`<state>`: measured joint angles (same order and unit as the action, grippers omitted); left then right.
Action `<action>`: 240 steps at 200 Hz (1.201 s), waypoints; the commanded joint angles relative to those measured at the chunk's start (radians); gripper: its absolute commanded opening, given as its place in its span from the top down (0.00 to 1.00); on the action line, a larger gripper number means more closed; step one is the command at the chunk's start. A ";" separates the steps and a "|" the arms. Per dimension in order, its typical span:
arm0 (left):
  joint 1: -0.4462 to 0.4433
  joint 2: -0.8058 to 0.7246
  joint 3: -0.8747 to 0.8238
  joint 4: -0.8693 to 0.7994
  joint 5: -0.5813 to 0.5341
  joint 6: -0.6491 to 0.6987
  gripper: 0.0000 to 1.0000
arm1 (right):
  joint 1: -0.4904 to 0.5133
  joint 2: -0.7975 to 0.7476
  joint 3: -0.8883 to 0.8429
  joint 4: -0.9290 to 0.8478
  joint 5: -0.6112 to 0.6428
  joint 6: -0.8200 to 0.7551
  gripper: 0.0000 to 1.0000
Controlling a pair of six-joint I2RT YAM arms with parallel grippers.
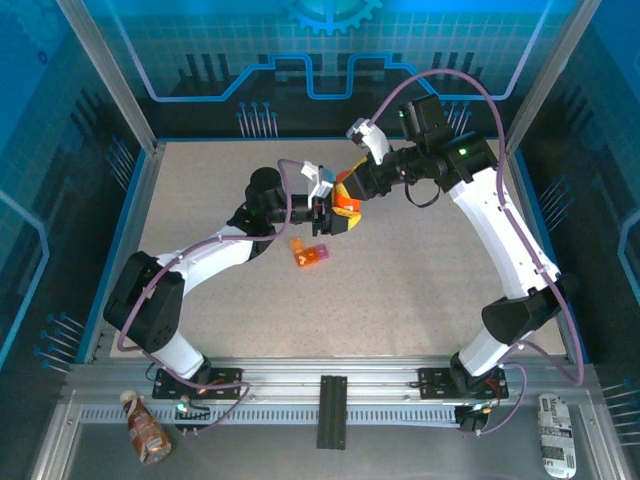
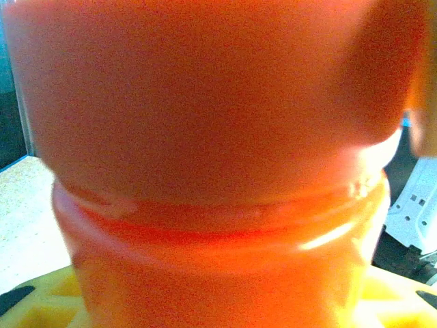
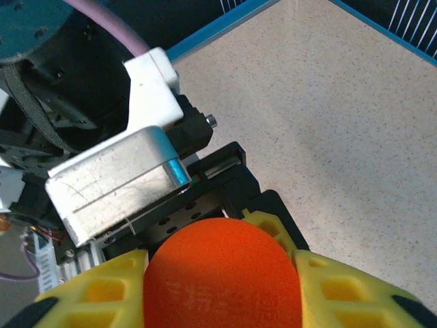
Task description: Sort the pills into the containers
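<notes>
The pill box (image 1: 310,254) lies flat on the table (image 1: 430,300), its long axis running roughly eight to two o'clock, pink end toward two. It sits near both claws, at about seven o'clock from them, nearer the left arm. Farther in, the left claw (image 1: 333,218) clamps the orange bottle (image 1: 346,212); the right claw (image 1: 352,190) grips its cap (image 3: 222,273).
</notes>
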<state>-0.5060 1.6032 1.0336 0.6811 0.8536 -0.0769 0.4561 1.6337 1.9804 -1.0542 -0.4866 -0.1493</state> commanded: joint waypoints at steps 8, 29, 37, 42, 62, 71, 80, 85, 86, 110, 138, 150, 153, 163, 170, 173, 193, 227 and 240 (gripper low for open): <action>-0.005 -0.010 0.033 0.037 -0.012 0.008 1.00 | 0.025 -0.037 -0.062 0.032 0.064 0.079 0.77; -0.005 -0.017 0.021 0.041 -0.062 0.022 1.00 | 0.060 -0.106 -0.186 0.140 0.206 0.224 0.80; -0.005 -0.020 0.018 0.043 -0.072 0.027 1.00 | 0.082 -0.138 -0.244 0.189 0.278 0.297 0.81; -0.004 -0.020 0.015 0.046 -0.075 0.028 1.00 | 0.095 -0.159 -0.281 0.224 0.314 0.340 0.80; -0.004 -0.019 0.014 0.044 -0.084 0.033 1.00 | 0.157 -0.238 -0.442 0.376 0.410 0.512 0.80; -0.004 -0.019 0.014 0.042 -0.085 0.034 1.00 | 0.177 -0.253 -0.482 0.414 0.425 0.563 0.80; -0.004 -0.016 0.013 0.041 -0.085 0.034 1.00 | 0.198 -0.258 -0.503 0.440 0.439 0.596 0.81; -0.004 -0.017 0.010 0.041 -0.086 0.034 1.00 | 0.208 -0.257 -0.510 0.450 0.444 0.607 0.80; -0.004 -0.016 0.011 0.041 -0.085 0.034 1.00 | 0.209 -0.257 -0.510 0.451 0.445 0.610 0.80; -0.005 -0.015 0.004 0.044 -0.089 0.033 1.00 | 0.221 -0.243 -0.503 0.467 0.455 0.640 0.80; -0.005 -0.019 0.000 0.043 -0.090 0.039 1.00 | 0.209 -0.218 -0.435 0.433 0.431 0.600 0.72; -0.004 -0.022 0.000 0.033 -0.091 0.044 1.00 | 0.187 -0.223 -0.404 0.422 0.395 0.556 0.57; -0.004 -0.023 0.000 0.033 -0.090 0.046 1.00 | 0.179 -0.225 -0.397 0.420 0.383 0.544 0.52; -0.005 -0.025 0.000 0.029 -0.088 0.049 1.00 | 0.143 -0.233 -0.370 0.407 0.325 0.501 0.42; -0.004 -0.026 0.000 0.027 -0.084 0.049 1.00 | 0.114 -0.245 -0.360 0.411 0.265 0.460 0.35; -0.004 -0.025 0.000 0.026 -0.083 0.051 1.00 | 0.099 -0.247 -0.353 0.406 0.241 0.444 0.33; -0.004 -0.027 0.000 0.025 -0.069 0.051 1.00 | -0.004 -0.238 -0.279 0.326 0.061 0.333 0.23; -0.004 -0.021 0.006 0.018 -0.043 0.046 1.00 | -0.057 -0.124 -0.060 0.033 -0.069 0.103 0.19; -0.005 -0.018 0.008 0.019 -0.035 0.042 1.00 | -0.045 -0.074 0.012 -0.059 -0.054 0.046 0.19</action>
<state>-0.5060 1.6005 1.0183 0.6632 0.7902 -0.0429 0.3981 1.4784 1.8824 -0.8616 -0.4271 0.0917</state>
